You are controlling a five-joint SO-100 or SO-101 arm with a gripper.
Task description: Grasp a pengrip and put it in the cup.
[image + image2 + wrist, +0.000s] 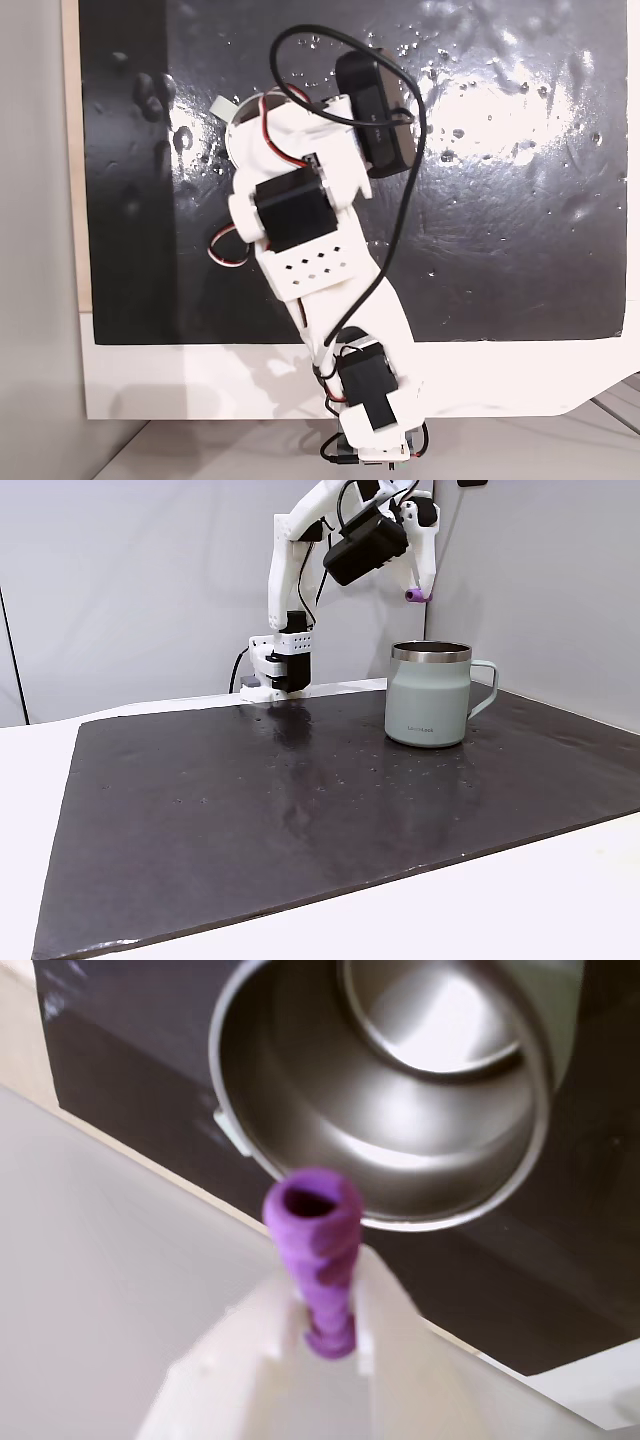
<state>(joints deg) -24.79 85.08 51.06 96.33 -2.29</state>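
Carrying the pengrip (pixel 318 1260) toward the cup (pixel 430 705) is the step in hand. The gripper (pixel 325 1335) is clamped on the pengrip's lower end, with the open end projecting toward the camera in the wrist view. In a fixed view the pengrip (pixel 415 596) hangs well above the cup, slightly toward 11 o'clock of the rim's centre. In the wrist view the cup (pixel 290 1120) mouth lies at 12 o'clock of the pengrip, steel inside visible. The cup stands upright on the dark mat (pixel 250 810) covering the desk (pixel 560 900).

Next move, as judged: shift the gripper over the mouth, lower a little, then release.

Small lettering on the cup wall is too small to read.
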